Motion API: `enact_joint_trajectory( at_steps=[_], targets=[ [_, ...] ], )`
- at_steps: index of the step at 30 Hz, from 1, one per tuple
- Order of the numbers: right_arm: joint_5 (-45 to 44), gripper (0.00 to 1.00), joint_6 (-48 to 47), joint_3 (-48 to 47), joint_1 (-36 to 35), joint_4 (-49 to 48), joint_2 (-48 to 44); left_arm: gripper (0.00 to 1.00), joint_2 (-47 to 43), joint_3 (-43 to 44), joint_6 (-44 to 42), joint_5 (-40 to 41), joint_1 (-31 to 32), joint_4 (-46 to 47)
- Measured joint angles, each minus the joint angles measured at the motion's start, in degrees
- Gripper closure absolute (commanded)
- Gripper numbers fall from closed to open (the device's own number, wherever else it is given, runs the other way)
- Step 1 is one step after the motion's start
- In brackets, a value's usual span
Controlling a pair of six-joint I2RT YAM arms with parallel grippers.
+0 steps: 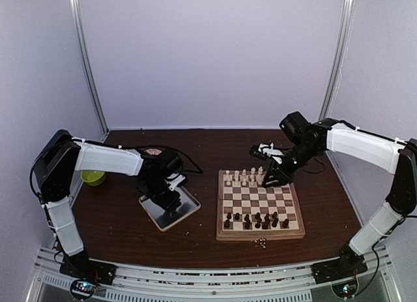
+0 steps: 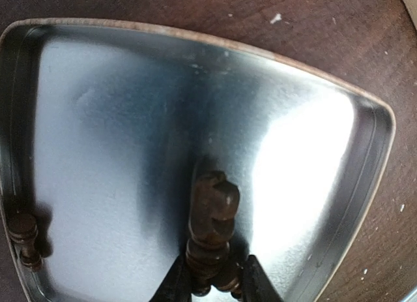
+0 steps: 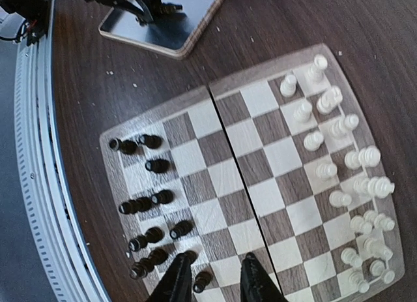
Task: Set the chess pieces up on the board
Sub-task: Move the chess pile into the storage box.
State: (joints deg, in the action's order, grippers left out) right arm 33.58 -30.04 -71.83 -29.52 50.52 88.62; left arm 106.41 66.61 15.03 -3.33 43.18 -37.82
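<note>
L gripper (image 2: pixel 210 286) pinches a dark piece (image 2: pixel 212 217) low in the tray (image 2: pixel 98 67), prob. for lifting to the board (image 1: pixel 260 235) (dark rows incomplete). R gripper (image 3: pixel 215 282) hangs over board, slightly open, empty.

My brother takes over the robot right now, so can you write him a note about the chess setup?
Left gripper: over the silver tray, jaws either side of a dark piece; firm grip unclear.
Right gripper: open, empty, above the board.
Done: cream pieces stand on the far rows; most dark pieces on the near rows.
Left: move that piece and a second dark piece at the tray's edge to the board.
</note>
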Motion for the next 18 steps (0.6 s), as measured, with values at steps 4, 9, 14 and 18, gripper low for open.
enact_joint_trajectory(
  at_steps=[4, 9, 14, 18],
  targets=[
    [2.3, 0.72, 1.3, -6.7, -2.0, 1.2, 3.3, 0.81, -2.7, -3.3, -1.2, -1.5, 0.1, 3.4],
    [7.1, 0.65, 6.4, -16.3, -3.9, 2.2, 10.6, 0.81, -7.2, -7.8, -1.3, -2.7, 0.7, 8.7],
    [13.2, 0.63, 13.7, -23.6, -4.9, 2.6, 18.7, 0.8, -11.9, -13.3, -0.9, -3.3, 0.8, 14.5],
    [16.0, 0.63, 18.4, -28.5, -5.8, 3.6, 24.7, 0.75, -12.8, -13.9, -0.5, -2.7, 0.8, 16.8]
  ],
)
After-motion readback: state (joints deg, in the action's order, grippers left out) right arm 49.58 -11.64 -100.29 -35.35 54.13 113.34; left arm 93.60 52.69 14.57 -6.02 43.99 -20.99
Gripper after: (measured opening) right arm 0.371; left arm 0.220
